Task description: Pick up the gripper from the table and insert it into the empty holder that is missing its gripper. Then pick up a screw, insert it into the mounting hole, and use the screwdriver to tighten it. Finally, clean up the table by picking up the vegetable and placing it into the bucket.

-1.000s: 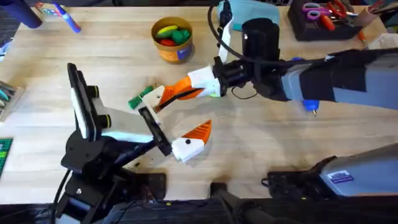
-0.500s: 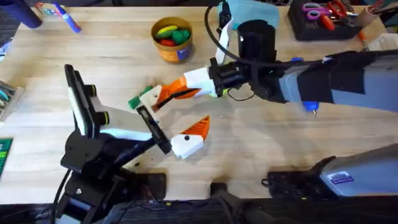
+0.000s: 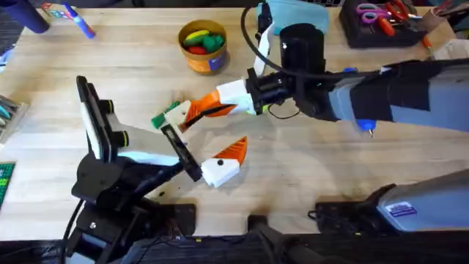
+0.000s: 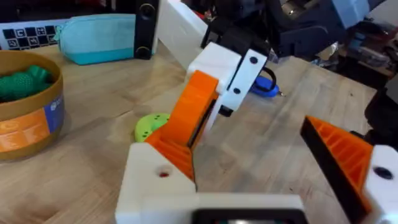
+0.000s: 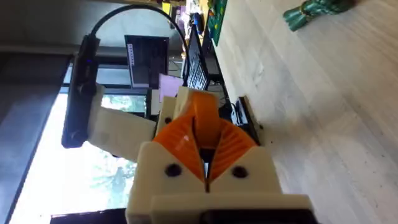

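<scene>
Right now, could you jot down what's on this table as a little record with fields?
right gripper: shut, tips apart from the vegetable
left gripper: open, holding nothing, nearer the arms' bases
vegetable: lying on the table, outside the bucket
bucket: upright on the far side, with yellow, red and green toy pieces inside
also there: black cylinder, teal pouch

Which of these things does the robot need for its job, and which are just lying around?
For the job:
- the green vegetable on the table
- the yellow-orange bucket, which already has toy pieces in it

Just lying about:
- the black cylinder
- the teal pouch
- the scissors in the black tray
- the blue marker
</scene>
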{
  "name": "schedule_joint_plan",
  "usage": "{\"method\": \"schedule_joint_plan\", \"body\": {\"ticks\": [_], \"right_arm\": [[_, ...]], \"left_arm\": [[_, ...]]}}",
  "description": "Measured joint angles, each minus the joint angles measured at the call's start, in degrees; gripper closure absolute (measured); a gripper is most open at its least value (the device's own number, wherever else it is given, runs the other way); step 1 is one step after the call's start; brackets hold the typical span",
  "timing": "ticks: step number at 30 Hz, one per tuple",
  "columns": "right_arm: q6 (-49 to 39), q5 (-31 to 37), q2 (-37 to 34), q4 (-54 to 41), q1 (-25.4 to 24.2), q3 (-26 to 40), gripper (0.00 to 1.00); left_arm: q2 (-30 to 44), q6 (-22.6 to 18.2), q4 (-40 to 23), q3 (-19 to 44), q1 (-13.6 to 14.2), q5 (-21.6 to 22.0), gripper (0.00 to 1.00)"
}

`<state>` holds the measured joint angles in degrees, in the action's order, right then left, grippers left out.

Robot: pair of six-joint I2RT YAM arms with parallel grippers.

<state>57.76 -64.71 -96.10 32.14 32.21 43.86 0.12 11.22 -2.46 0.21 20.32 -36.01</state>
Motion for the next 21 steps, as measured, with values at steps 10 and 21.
{"method": "schedule_joint_plan", "body": {"ticks": [10, 21], "right_arm": [[-0.81, -0.03, -0.01, -1.10, 3.04, -0.07, 0.569], [-0.88, -0.69, -0.01, -1.41, 2.51, -0.11, 0.434]], "left_arm": [[-0.04, -0.54, 0.28, 0.02, 0.63, -2.48, 0.009], [-0.07, -1.46, 0.98, 0.02, 0.63, -3.15, 0.009]]}}
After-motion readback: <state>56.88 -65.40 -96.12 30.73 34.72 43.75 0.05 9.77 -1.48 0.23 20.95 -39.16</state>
